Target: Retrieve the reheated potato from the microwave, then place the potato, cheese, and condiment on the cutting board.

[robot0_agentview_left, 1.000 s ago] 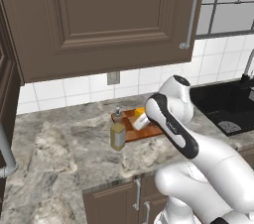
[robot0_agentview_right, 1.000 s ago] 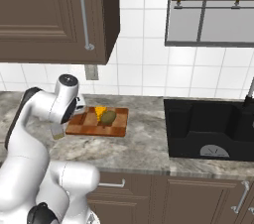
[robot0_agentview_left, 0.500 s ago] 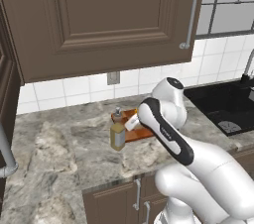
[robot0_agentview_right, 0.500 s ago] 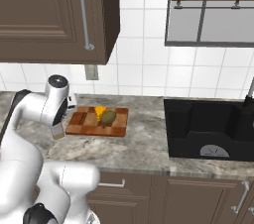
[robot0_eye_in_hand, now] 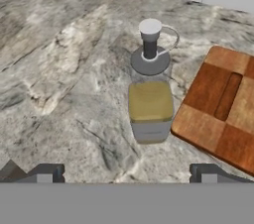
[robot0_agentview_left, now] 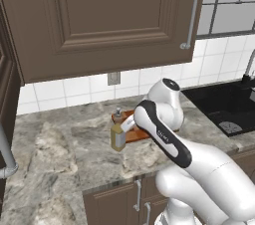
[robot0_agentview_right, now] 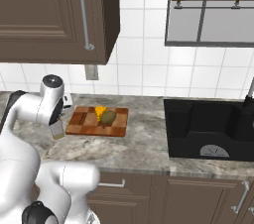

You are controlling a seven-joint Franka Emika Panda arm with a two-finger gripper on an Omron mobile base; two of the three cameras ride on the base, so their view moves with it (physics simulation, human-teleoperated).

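The condiment bottle (robot0_eye_in_hand: 150,91) stands upright on the marble bench (robot0_eye_in_hand: 64,64), at the centre of the hand view, just beside the near corner of the checkered cutting board (robot0_eye_in_hand: 223,104) at centre right; whether its base touches the board's edge is hard to tell from here. In the right base view the potato (robot0_agentview_right: 108,116) and the cheese wedge (robot0_agentview_right: 100,112) already lie together on the cutting board (robot0_agentview_right: 84,121) at centre left, so by my reading the bottle is the last thing to go on.

The gripper (robot0_eye_in_hand: 126,173) hangs over the bench short of the bottle, its two dark tips spread wide apart at the bottom corners of the hand view, holding nothing. The bottle sits between their lines but well ahead of them.

As for handling, the bottle looks like clear, rigid, smooth plastic or glass, part filled with tan-yellow liquid, so probably light to middling, with its weight low. Its walls are likely slippery, and it is tall for its footprint, so a nudge high up could tip it. The thin grey dispenser top (robot0_eye_in_hand: 150,39) and its loop look too slight to grip. The squarish lower body, around the liquid level, seems the best hold: jaws on opposite flat sides, closing squarely.
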